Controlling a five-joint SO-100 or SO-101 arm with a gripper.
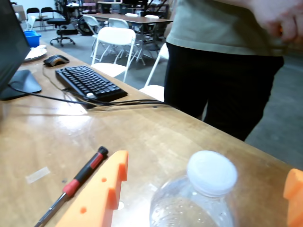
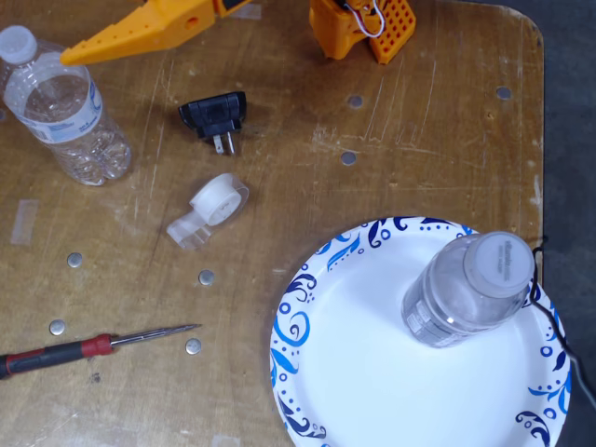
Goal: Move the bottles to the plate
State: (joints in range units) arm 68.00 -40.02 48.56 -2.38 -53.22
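In the wrist view a clear bottle [image 1: 203, 198] with a white cap stands between my gripper's [image 1: 208, 165] two orange fingers. They are wide apart and open, with gaps on both sides of the bottle. The fixed view shows this bottle [image 2: 58, 104], with a white-and-blue label, at the table's top left. One orange finger [image 2: 112, 39] points at its cap; the other finger is out of frame. A second bottle [image 2: 470, 289] stands upright on the right part of the blue-swirled white plate [image 2: 363, 372] at the lower right.
A red-and-black screwdriver [image 2: 84, 347] lies at the lower left. A black plug adapter [image 2: 216, 116] and a clear tape dispenser [image 2: 209, 209] lie mid-table. A keyboard [image 1: 90, 82], cables and a person [image 1: 222, 71] at the table edge are beyond.
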